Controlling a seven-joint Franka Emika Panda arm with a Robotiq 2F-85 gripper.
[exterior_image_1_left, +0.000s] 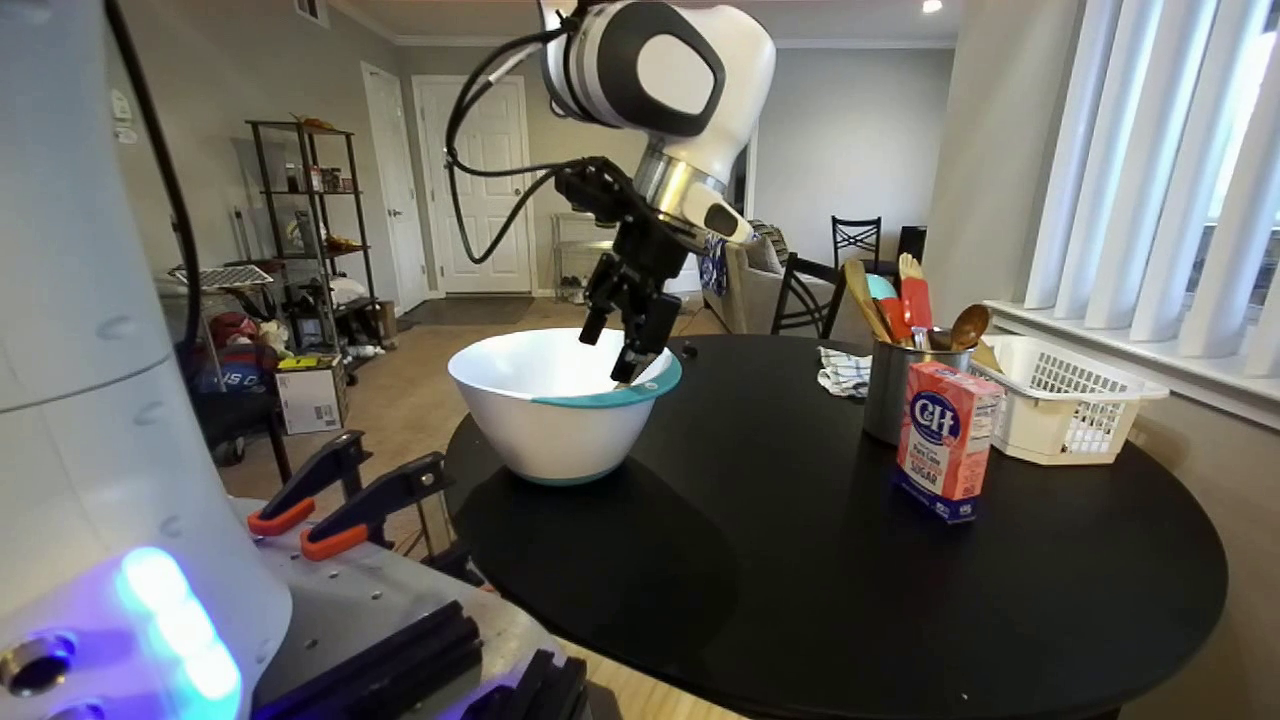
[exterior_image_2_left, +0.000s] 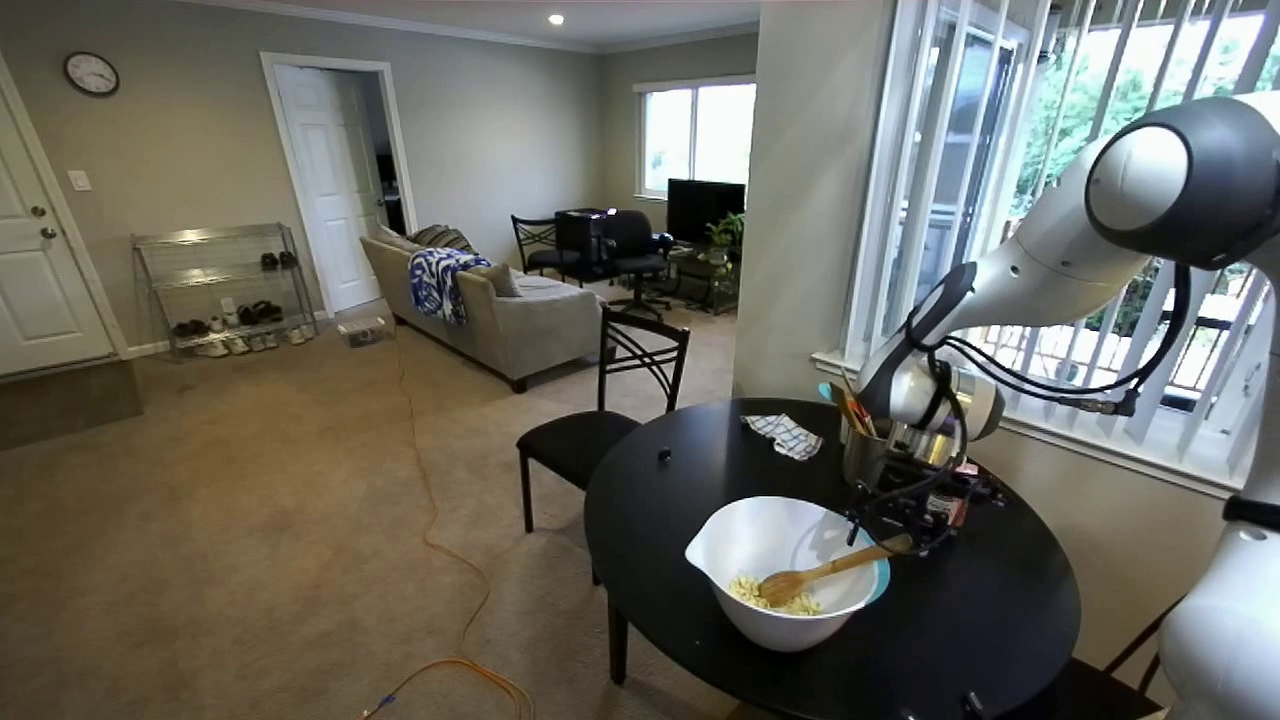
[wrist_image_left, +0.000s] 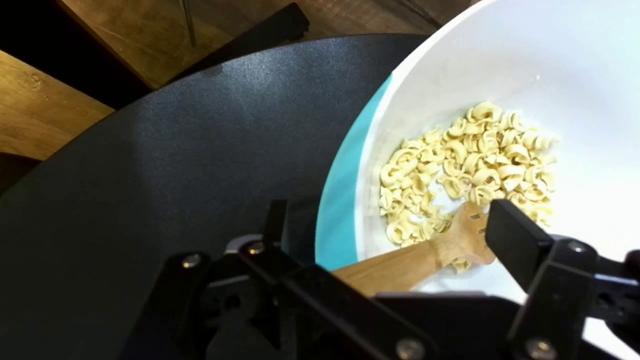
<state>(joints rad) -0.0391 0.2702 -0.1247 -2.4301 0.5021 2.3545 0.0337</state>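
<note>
The tool (exterior_image_1_left: 608, 357), in an exterior view, hangs with its jaws spread wide over a white mixing bowl (exterior_image_1_left: 530, 440), nothing in its grip. From here it points down at an angle beside the bowl's teal rim section (exterior_image_1_left: 600, 399), and I can't tell whether the nearer fingertip touches it. That would worry me: a finger pressed onto the rim could tip or shove the bowl, which stands near the edge of the round black desk (exterior_image_1_left: 820, 580). Well apart from it stand a C&H sugar carton (exterior_image_1_left: 930, 440), a metal utensil canister (exterior_image_1_left: 885, 400) and a white plastic basket (exterior_image_1_left: 1065, 410).

In an exterior view a slotted wooden spoon (exterior_image_2_left: 830, 569) leans in the bowl, its handle crossing the rim and running close under the tool. To my eye that slant is a risk: fingers closing off-centre could twist the handle or let it slide back, flicking out curled pasta (exterior_image_2_left: 748, 592). A checked cloth (exterior_image_2_left: 785, 435) lies farther back.

The wrist view shows the spoon best: honey-coloured wood with plain grain, a broad head cut with dark slots, and a darker band at the neck. The head rests among the pasta; the handle runs beneath the parted fingers (wrist_image_left: 515, 245), its far end hidden.
</note>
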